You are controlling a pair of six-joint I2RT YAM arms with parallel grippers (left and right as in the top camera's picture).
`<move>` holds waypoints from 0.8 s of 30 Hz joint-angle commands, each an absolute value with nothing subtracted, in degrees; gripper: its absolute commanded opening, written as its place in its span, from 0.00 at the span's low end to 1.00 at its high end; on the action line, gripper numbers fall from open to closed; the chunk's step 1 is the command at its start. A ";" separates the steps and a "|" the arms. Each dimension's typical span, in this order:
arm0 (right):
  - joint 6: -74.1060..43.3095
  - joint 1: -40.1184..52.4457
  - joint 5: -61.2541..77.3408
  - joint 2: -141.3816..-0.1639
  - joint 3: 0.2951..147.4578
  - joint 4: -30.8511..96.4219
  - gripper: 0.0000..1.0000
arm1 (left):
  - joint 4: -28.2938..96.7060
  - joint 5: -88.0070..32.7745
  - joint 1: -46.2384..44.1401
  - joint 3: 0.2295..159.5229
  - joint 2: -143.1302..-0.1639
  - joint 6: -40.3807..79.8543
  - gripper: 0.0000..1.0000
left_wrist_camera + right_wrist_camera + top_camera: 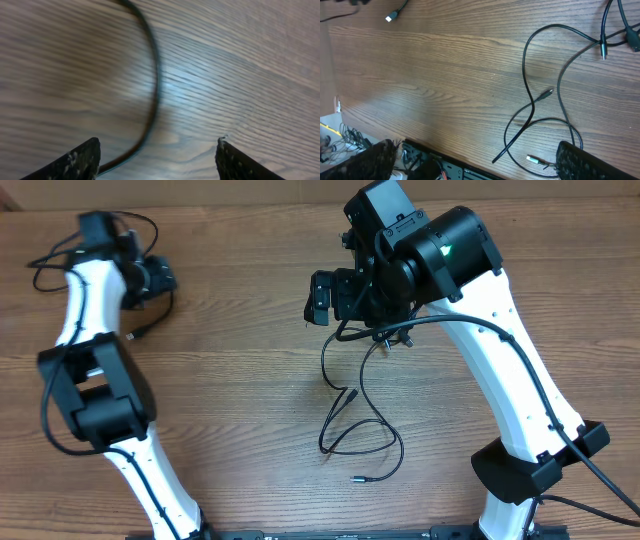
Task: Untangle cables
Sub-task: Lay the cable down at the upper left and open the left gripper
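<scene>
Thin black cables point(352, 412) lie crossed in loose loops at the table's middle, with small plug ends point(360, 478) near the front. In the right wrist view the same loops point(532, 102) cross, with a silver-tipped plug point(535, 160) by my right finger. My right gripper point(322, 298) is open and empty above the loops' far end; its jaws point(475, 157) are wide apart. One separate cable point(160, 312) lies by my left gripper point(158, 277), its plug point(133, 336) free on the wood. That cable point(155, 85) curves between my open left jaws point(157, 152), untouched.
The separate cable's plug point(390, 18) also shows far off in the right wrist view. The table's front edge with a black rail point(445, 162) and loose wires point(345, 140) lies below. Thicker arm cables point(45, 272) loop at the far left. A cardboard wall point(250, 190) runs along the back.
</scene>
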State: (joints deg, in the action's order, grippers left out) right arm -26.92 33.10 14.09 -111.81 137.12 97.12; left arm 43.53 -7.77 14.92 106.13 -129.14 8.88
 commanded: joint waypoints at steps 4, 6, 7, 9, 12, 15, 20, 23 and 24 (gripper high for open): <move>-26.48 33.39 13.28 -110.83 137.21 97.03 1.00 | 40.01 4.16 10.70 103.24 -128.16 8.99 0.66; -26.48 33.39 13.28 -110.83 137.21 97.03 1.00 | 39.83 6.94 10.07 103.22 -128.33 8.95 0.57; -26.50 33.39 13.28 -110.83 137.21 97.03 1.00 | 39.68 8.14 10.00 103.22 -128.60 8.91 0.55; -26.50 33.39 13.28 -110.83 137.21 97.03 1.00 | 39.29 8.45 10.00 103.22 -129.47 8.97 0.56; -26.50 33.39 13.28 -110.83 137.21 97.03 1.00 | 38.79 6.28 10.22 103.22 -131.48 8.95 0.59; -26.52 33.39 13.58 -110.83 137.21 97.06 1.00 | 38.52 5.50 10.17 103.22 -133.29 8.12 0.60; -26.50 33.39 13.78 -110.83 137.21 97.06 1.00 | 37.91 5.28 10.11 103.22 -134.15 7.49 0.57; -26.50 33.54 13.76 -110.83 137.21 97.03 1.00 | 37.67 5.23 10.55 103.22 -134.17 7.51 0.51; -26.50 33.56 13.76 -110.83 137.21 97.03 1.00 | 37.65 5.21 10.70 103.22 -134.17 7.51 0.49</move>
